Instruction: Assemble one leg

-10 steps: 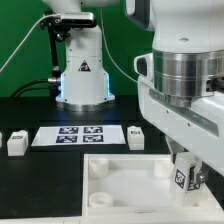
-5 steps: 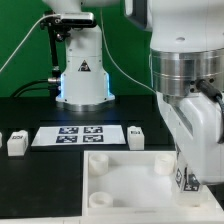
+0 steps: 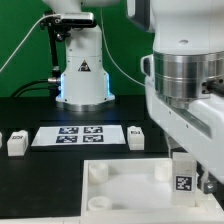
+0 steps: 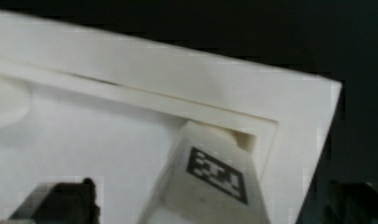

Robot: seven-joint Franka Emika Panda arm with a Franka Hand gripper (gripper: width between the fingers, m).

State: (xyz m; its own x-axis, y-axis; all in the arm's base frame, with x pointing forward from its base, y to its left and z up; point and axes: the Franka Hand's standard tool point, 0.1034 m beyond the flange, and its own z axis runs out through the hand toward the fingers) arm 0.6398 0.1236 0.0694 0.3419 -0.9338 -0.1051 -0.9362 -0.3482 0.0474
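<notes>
A white leg (image 3: 184, 170) with a black-and-white tag stands at the near corner, on the exterior view's right, of the large white square part (image 3: 125, 188). My gripper (image 3: 190, 190) hangs over it with its fingers on either side. In the wrist view the leg (image 4: 212, 165) rises from the corner of the square part (image 4: 97, 110), between the dark fingertips (image 4: 61, 203). There is a gap on at least one side, so the gripper (image 4: 207, 208) looks open around the leg. Two more legs (image 3: 15, 143) (image 3: 137, 137) stand on the black table.
The marker board (image 3: 80, 135) lies between the two loose legs, behind the square part. The arm's base (image 3: 82, 75) stands at the back. The arm's big wrist fills the exterior view's right and hides what is behind it.
The wrist has turned about the leg and come back round. The leg now shows more fully below the hand, and the fingers no longer press on its sides.
</notes>
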